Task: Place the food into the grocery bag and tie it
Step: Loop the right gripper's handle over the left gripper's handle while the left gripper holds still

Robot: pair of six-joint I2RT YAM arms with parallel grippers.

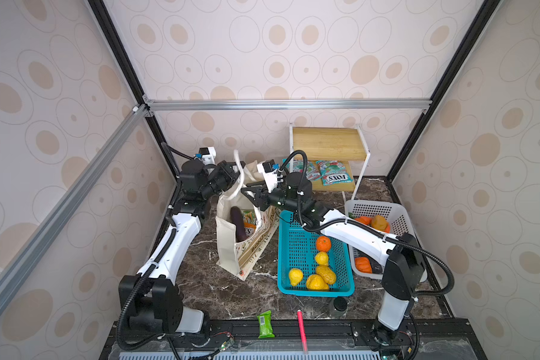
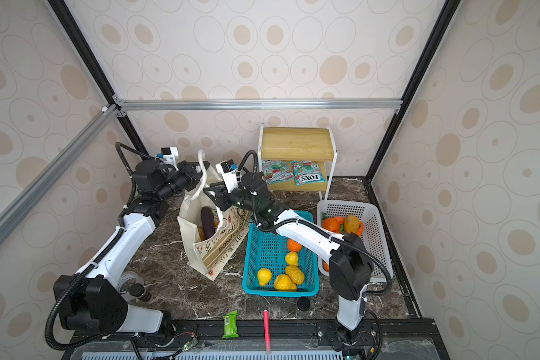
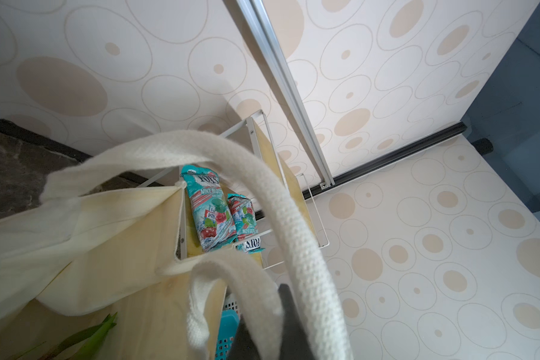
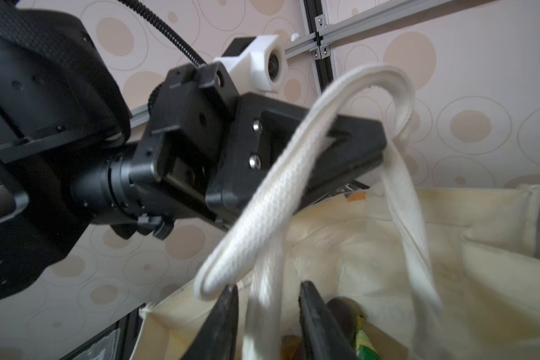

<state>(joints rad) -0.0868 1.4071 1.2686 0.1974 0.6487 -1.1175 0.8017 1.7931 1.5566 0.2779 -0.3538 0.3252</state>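
The grocery bag (image 1: 228, 249) stands open on the dark marble surface (image 1: 212, 290), in the left half and closer to the far edge. Its lettered side faces the blue basket (image 1: 282, 249), which is just beside it. Inside the bag a purple eggplant (image 1: 238, 225) stands on its end, and a green packet (image 1: 248, 215) shows next to it. Something orange lies lower in the bag, but I cannot tell what it is.

The left gripper (image 1: 236, 173) is above the far side of the bag mouth. Its jaws are closed on a white strap handle (image 4: 293, 174). In the right wrist view this strap leaves the tip of the jaws, arches up and hangs down in a loop.

The right gripper (image 1: 247, 194) is over the bag mouth from the right, near the left one but not touching it. Its jaws stand apart. A second strap (image 4: 262, 311), blurred, passes between them without being squeezed.

Yellow fruits (image 1: 317, 277) lie in the blue basket toward the near edge. A white basket (image 1: 374, 207) is near the right edge. Teal packets (image 1: 333, 177) lie on the lower board of a small wooden shelf (image 1: 328, 143) at the far edge.
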